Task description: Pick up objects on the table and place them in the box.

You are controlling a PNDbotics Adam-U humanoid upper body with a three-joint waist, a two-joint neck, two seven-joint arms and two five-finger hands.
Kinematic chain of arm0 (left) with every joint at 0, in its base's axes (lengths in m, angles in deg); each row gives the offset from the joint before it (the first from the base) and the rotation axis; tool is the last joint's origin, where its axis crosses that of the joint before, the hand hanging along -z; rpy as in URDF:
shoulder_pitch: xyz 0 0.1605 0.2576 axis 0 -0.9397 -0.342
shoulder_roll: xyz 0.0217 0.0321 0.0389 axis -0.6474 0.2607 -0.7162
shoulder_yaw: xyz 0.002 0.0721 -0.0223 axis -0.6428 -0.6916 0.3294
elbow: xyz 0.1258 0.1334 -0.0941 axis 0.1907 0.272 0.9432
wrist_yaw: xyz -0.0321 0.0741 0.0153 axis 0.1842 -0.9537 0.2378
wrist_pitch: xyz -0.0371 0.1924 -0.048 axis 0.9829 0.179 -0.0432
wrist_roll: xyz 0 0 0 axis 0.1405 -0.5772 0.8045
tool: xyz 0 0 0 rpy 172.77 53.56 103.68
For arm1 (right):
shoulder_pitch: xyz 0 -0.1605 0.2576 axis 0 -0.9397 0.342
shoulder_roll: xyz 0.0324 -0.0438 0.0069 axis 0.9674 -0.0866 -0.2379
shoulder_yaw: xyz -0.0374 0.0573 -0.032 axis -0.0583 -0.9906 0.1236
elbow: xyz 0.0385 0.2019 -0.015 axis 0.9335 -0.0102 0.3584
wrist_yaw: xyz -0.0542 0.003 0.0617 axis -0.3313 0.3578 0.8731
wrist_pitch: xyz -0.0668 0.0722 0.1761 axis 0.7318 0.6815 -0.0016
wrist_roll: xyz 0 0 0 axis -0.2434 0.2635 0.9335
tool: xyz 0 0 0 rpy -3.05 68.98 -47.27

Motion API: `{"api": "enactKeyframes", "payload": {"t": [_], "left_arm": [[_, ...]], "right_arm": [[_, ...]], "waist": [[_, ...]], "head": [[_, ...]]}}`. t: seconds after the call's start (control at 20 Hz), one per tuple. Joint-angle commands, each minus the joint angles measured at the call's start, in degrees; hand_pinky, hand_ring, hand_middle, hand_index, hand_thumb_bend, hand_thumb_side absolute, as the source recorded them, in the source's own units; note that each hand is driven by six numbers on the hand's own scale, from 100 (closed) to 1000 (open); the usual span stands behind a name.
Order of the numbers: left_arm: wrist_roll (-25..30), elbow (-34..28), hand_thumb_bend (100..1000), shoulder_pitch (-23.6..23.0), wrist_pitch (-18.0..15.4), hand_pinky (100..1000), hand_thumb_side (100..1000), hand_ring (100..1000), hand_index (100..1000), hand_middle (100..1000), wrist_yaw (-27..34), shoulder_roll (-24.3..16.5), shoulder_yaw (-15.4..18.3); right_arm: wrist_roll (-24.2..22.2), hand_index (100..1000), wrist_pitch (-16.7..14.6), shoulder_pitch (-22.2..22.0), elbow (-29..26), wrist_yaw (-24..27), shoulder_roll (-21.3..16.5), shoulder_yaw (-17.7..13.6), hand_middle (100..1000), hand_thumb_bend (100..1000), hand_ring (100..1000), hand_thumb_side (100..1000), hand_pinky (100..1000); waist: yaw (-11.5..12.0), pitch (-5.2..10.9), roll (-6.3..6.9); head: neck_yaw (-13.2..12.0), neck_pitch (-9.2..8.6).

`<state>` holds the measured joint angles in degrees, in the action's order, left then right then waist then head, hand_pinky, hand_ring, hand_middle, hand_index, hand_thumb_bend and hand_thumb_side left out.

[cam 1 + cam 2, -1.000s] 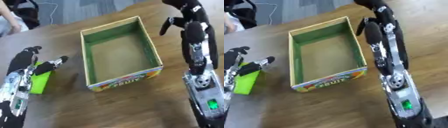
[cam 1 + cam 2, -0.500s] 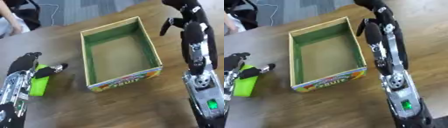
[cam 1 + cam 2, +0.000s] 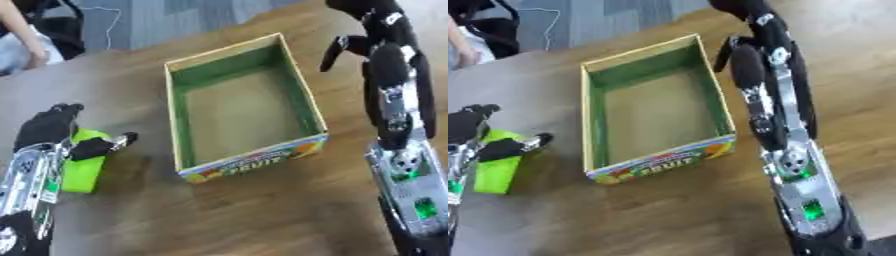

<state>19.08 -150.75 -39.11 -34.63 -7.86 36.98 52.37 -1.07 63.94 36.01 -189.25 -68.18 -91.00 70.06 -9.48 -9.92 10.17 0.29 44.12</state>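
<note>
A bright green block (image 3: 81, 167) lies flat on the wooden table at the left. My left hand (image 3: 54, 135) hovers right over its far end, fingers straight and spread, thumb (image 3: 108, 144) stretched toward the box; it holds nothing. The open cardboard box (image 3: 183, 132), green inside with a fruit print on its front, stands in the middle with nothing in it. My right arm reaches up along the right side; its hand (image 3: 354, 20) is past the box's far right corner, cut off at the top edge, and its grip is not clear.
Bare wood lies in front of the box and between box and block. The table's far edge (image 3: 131, 46) runs close behind the box, with grey floor beyond. A person sits at the far left corner.
My left hand has slid toward me along the green block. The right arm has stayed put.
</note>
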Motion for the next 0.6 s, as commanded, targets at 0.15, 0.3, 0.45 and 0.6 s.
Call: {"api": "enactKeyframes", "payload": {"t": [0.15, 0.3, 0.45, 0.6], "left_arm": [[4.55, -0.42, 1000, -0.9, -1.64, 542, 682, 694, 985, 813, -0.66, -0.8, -0.63], [6.83, -0.28, 1000, -1.56, -2.18, 497, 699, 635, 958, 778, -0.5, -0.25, -0.9], [7.55, -0.4, 985, -1.99, -2.21, 487, 694, 624, 940, 773, -0.4, 0.28, -0.97], [7.26, -0.21, 1000, -2.29, -1.81, 400, 582, 539, 887, 690, -0.34, 0.7, -1.1]], "right_arm": [[0.03, 949, 0.02, 0.37, -0.7, 0.09, -0.39, -0.3, 795, 382, 844, 1000, 338], [0.05, 950, 0.02, 0.41, -0.72, 0.12, -0.44, -0.33, 796, 384, 846, 1000, 337], [0.08, 950, 0.03, 0.46, -0.73, 0.14, -0.45, -0.37, 796, 386, 846, 1000, 337], [0.09, 949, 0.04, 0.52, -0.74, 0.15, -0.44, -0.39, 797, 388, 846, 1000, 336]], "waist": [[0.13, 0.63, -0.21], [0.22, 0.45, -0.23], [0.32, 0.36, -0.29], [0.33, 0.3, -0.38]], "head": [[-0.67, 0.0], [-0.75, 0.0], [-0.78, 0.0], [-0.77, 0.0]]}}
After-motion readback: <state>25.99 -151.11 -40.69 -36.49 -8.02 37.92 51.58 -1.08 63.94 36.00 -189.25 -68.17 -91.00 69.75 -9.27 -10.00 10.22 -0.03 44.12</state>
